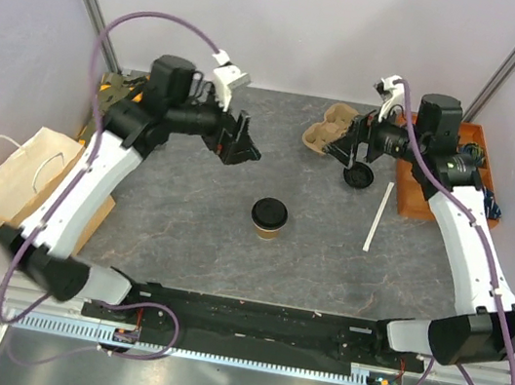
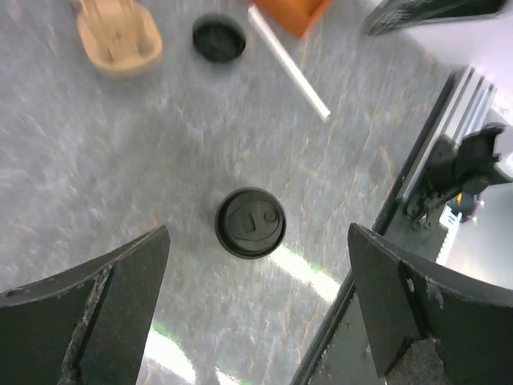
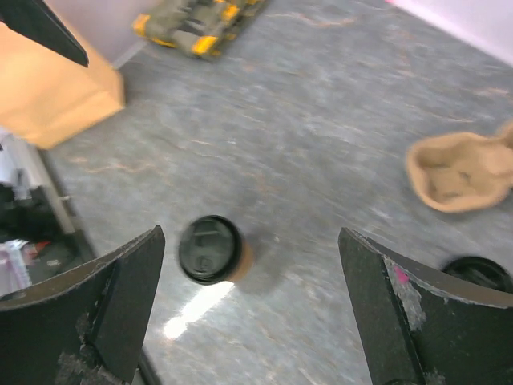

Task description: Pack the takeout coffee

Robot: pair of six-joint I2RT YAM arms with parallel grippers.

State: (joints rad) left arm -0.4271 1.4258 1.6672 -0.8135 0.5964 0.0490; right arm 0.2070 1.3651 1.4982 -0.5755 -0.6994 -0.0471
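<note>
1. Top view: coffee cup [image 1: 269, 218] upright, lid on, mid-table; left claw [image 1: 239, 140] and right claw [image 1: 355, 154] both wide, empty, well apart from it; paper bag [image 1: 28, 176] far left, so might spill on the carry.
2. Left wrist view: pointed mostly sideways, high up and not over coffee cup; might tip it if lowered off-centre.
3. Right wrist view: tilted down, coffee cup off to one side; might bump the other arm if both reach.

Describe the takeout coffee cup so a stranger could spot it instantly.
Look at the grey table. Near its middle, standing alone, is the takeout coffee cup: tan paper sides under a black lid. The spare lid farther back lies flat, with no cup beneath it.
</note>
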